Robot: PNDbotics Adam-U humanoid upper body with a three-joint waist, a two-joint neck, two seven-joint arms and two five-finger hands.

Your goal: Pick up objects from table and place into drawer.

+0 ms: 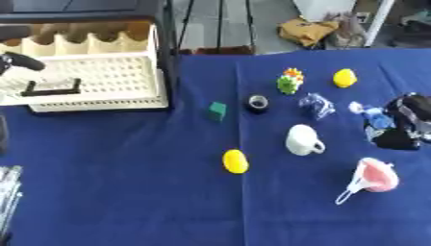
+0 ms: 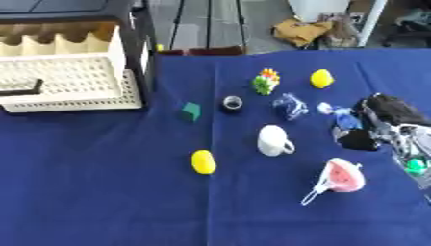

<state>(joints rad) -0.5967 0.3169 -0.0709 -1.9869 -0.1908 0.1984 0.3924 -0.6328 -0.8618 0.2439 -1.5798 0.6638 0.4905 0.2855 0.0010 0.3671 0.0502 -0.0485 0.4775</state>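
Right hand point(image 2: 383, 122) at the table's right edge, dark fingers curled down among small blue-and-white items point(image 1: 370, 113); whether it has hold of anything I cannot tell. Just off the fingers' left: white mug point(image 1: 303, 140), dark blue bundle point(image 1: 316, 105), black ring point(image 1: 258, 103), green cube point(image 1: 218, 111). Nearer the camera: pink watermelon-patterned item, yellow lemon point(image 1: 235, 161). Farther: coloured toy point(image 1: 290, 80), second yellow fruit point(image 1: 343, 78). Left hand point(image 1: 21, 61) over the open white drawer point(image 1: 101, 79), far left; fingers unclear. Blue cloth point(image 1: 126, 182) bare between. Floor clutter beyond.
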